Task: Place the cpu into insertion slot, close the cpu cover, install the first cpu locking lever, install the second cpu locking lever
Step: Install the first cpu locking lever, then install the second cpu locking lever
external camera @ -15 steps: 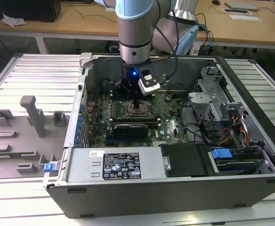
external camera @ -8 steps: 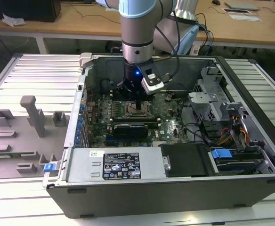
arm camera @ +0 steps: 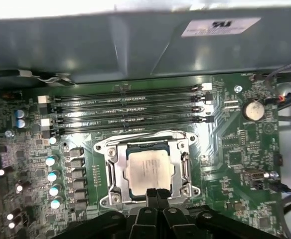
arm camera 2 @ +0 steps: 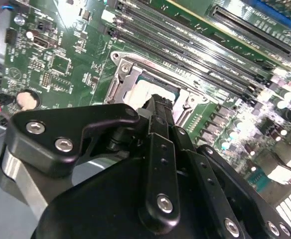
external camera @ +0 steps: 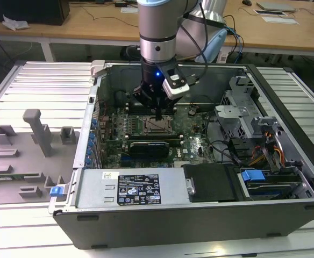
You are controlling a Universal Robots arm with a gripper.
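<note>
I am looking down into an open computer case [external camera: 286,215], where my gripper [external camera: 159,115] hangs low over the green motherboard [arm camera: 235,164]. Its two black fingers [arm camera: 156,198] are pressed together with nothing between them, tips at the near edge of the insertion slot [arm camera: 110,172]. The cpu [arm camera: 149,168] already lies flat inside that slot, silvery top showing. The cpu cover [arm camera: 184,144] appears folded down around it like a thin frame, though I cannot tell whether it is fully seated or whether either locking lever is latched. My worry: if the closed fingertips push off-line, they could scrape the chip or skid onto the memory slots [arm camera: 130,109] just beside the socket. Pressing a half-seated cover could also bend pins beneath.
</note>
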